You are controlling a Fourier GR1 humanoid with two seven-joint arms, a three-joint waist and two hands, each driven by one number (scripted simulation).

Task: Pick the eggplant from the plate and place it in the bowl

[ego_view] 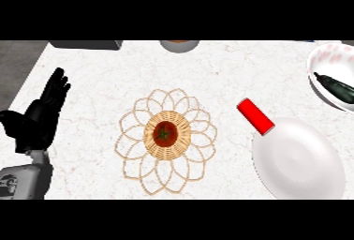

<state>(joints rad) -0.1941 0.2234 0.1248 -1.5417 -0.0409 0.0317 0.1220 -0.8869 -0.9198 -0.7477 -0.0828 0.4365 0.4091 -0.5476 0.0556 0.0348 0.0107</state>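
The table is wide and white. The left hand rests at the left edge, fingers straight and apart, holding nothing. The eggplant already lies in the bowl far upper right, slanting down-right. No right hand shows.

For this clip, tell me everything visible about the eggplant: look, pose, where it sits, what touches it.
The eggplant is a dark, nearly black, elongated vegetable with a glossy sheen and a slim stem end pointing up-left. It lies tilted inside the white bowl at the view's right edge, resting against the bowl's inner wall; the picture's edge cuts off its lower end. Only the bowl touches it. No hand is near: the left hand rests open at the far left, and the right hand is out of view.
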